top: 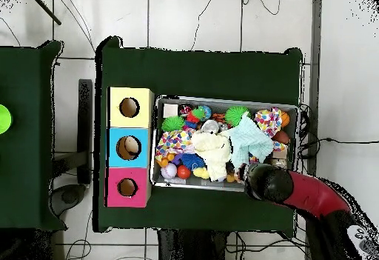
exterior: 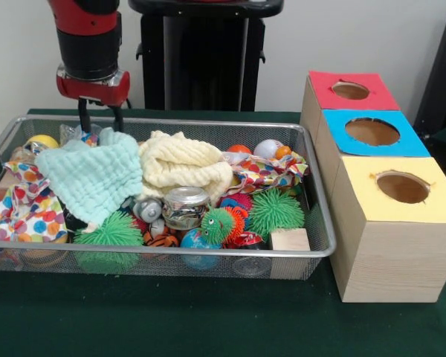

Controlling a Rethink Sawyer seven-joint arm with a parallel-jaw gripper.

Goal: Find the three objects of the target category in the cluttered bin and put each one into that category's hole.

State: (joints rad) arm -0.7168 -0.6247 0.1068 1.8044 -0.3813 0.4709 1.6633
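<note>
Gripper (exterior: 100, 119) is hanging over the wire bin (exterior: 321, 249), right at the edge on the robot's side, toward the end furthest from the boxes. Both black fingers (exterior: 82, 117) are showing spread apart with nothing between them, tips just above the clutter. In the overhead view the red arm (top: 311, 192) is coming in over that same bin corner.

Bin is sitting on the green table (exterior: 171, 320), packed full. A mint cloth (exterior: 95, 178) is draping over the pile just beside the fingers, touching a cream cloth (exterior: 182, 165) next to it. A polka-dot cloth (exterior: 26, 204) is lying at the end away from the boxes. Along the camera-side edge: two green spiky balls (exterior: 276, 210), a shiny metal can (exterior: 185, 206), a fuzzy green monster toy (exterior: 219, 225), a wooden block (exterior: 290, 240) in the corner nearest the boxes.

Three wooden boxes are lining up just beside the bin: red-topped box (exterior: 351, 91), blue-topped box (exterior: 372, 132), yellow-topped box (exterior: 400, 190), each showing one round hole. Cannot tell which category is the target.
</note>
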